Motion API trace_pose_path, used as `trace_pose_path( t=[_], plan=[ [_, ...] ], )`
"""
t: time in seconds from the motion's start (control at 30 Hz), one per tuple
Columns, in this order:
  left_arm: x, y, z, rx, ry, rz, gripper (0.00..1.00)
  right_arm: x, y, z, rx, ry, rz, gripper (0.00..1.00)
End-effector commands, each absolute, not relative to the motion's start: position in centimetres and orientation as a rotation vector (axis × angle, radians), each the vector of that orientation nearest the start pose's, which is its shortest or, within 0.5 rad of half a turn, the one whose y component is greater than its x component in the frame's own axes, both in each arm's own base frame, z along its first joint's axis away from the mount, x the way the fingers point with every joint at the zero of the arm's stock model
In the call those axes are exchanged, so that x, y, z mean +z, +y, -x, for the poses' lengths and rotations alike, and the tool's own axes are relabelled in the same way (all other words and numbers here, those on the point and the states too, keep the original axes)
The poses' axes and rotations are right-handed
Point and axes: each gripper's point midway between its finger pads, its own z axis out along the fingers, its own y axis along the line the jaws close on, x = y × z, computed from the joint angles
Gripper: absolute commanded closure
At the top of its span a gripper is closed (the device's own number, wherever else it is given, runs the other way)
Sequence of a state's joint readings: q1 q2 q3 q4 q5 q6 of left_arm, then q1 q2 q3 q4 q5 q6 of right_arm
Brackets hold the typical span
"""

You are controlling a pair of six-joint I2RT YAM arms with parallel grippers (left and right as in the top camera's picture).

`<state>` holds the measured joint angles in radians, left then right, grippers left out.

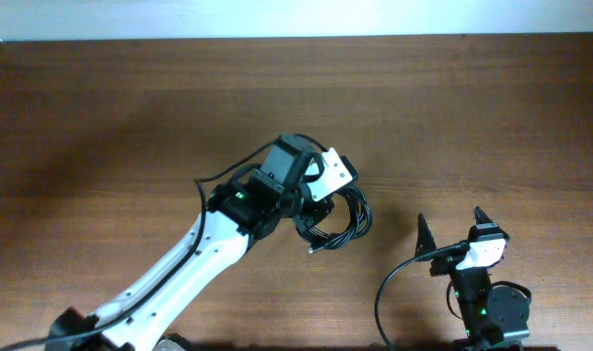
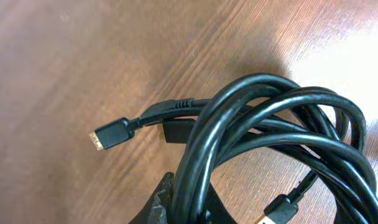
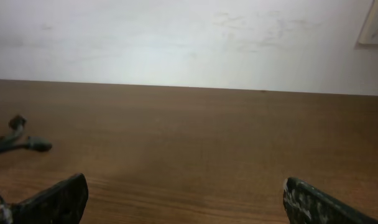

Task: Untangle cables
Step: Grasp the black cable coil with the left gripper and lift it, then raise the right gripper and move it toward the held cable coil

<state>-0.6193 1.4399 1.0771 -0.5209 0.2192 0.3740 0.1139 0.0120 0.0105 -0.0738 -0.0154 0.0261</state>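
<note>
Cables (image 2: pixel 270 124), seemingly two, bunched in left gripper (image 1: pixel 311 216); right gripper (image 1: pixel 451 220) spread apart.

Black cables (image 1: pixel 340 219) are seen wound into several overlapping, tangled loops, gathered as one glossy bundle just right of the middle of the table (image 1: pixel 131 97). A flat plug (image 2: pixel 111 134) with a gold-coloured tip is thrust sideways out of the coil, over the bare table, and a second plug (image 2: pixel 279 210), also gold-tipped, is seen tucked under the loops
</note>
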Motion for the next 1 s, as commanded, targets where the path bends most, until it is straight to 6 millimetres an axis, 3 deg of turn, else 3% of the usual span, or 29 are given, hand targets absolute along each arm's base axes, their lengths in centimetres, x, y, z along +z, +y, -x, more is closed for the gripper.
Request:
trace_pose_path(
  t=[0.0, 0.17, 0.33, 0.43, 0.57, 0.67, 0.8, 0.9, 0.97],
  plan=[
    [18.7, -25.3, -29.3, -0.283, 1.906, -1.403, 1.00, 15.6, 2.9, -24.4, 0.116, 1.649, 0.079, 0.01],
    [19.3, -25.2, -29.2, -0.252, 1.842, -1.455, 1.00, 15.6, 2.9, -24.4, 0.116, 1.648, 0.079, 0.01],
    [19.9, -26.9, -27.3, -0.328, 1.606, -1.662, 1.00, 15.7, 3.1, -24.4, 0.124, 1.645, 0.086, 0.01],
    [20.1, -27.4, -26.8, -0.357, 1.554, -1.694, 1.00, 16.3, 5.4, -24.0, 0.236, 1.612, 0.191, 0.01],
    [21.0, -27.6, -26.4, -0.386, 1.528, -1.677, 1.00, 19.7, 9.4, -22.2, 0.422, 1.445, 0.393, 0.01],
    [22.4, -27.4, -26.1, -0.375, 1.500, -1.657, 1.00, 20.8, 10.3, -21.5, 0.509, 1.405, 0.407, 0.01],
    [24.1, -25.8, -27.0, -0.285, 1.574, -1.537, 1.00, 22.3, 9.7, -21.7, 0.740, 1.411, 0.154, 0.01],
    [24.4, -22.6, -30.5, -0.112, 1.831, -1.207, 1.00, 23.1, 10.0, -21.3, 0.863, 1.423, 0.084, 0.01],
    [24.3, -21.5, -31.4, -0.074, 1.908, -1.078, 1.00, 23.5, 10.1, -21.0, 0.872, 1.472, 0.077, 0.01]
  ],
)
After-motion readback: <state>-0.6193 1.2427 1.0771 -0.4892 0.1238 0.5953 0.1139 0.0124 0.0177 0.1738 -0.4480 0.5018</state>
